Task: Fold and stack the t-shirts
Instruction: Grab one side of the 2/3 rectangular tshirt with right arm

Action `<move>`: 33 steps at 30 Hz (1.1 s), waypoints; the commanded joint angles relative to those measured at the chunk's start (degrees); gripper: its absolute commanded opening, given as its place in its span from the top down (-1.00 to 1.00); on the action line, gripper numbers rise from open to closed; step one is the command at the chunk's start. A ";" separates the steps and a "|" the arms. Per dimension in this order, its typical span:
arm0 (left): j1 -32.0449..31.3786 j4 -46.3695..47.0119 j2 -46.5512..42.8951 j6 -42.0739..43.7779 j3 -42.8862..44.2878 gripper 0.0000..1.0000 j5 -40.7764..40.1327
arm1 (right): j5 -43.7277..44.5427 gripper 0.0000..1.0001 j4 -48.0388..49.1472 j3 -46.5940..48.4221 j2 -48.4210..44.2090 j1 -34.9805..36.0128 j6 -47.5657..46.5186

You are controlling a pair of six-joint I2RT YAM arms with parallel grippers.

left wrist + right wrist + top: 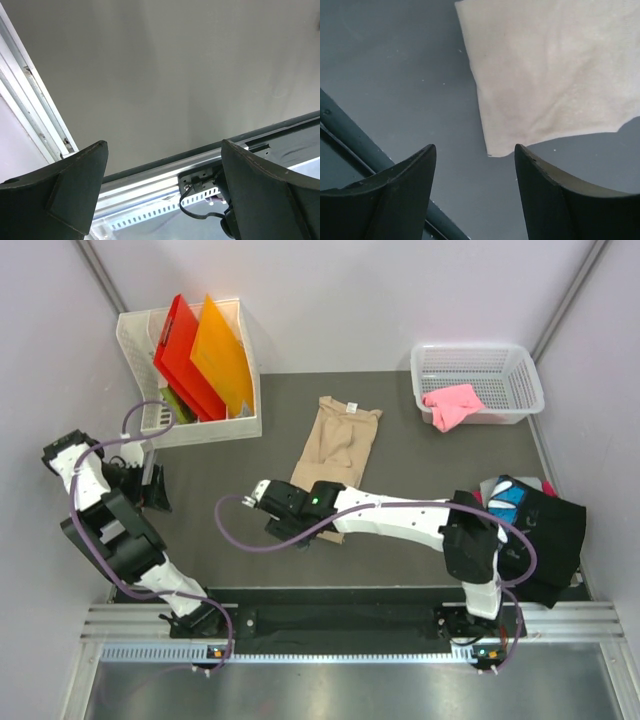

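Tan cloth t-shirt (pixel 338 445) | right gripper (pixel 475 148) spread above its near-right corner | centre your pinch there | left gripper (pixel 164 143) spread

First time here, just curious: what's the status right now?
Left end effector open, idle aside. Right end effector open, over tan t-shirt corner. Nothing blocking.

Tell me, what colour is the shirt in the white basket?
Pink. The small shirt shows best in the top external view.
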 commanded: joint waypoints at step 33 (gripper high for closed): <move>-0.61 -7.05 -1.22 -0.26 -0.09 -0.98 -1.71 | 2.42 -0.06 6.79 0.62 12.19 -2.52 0.61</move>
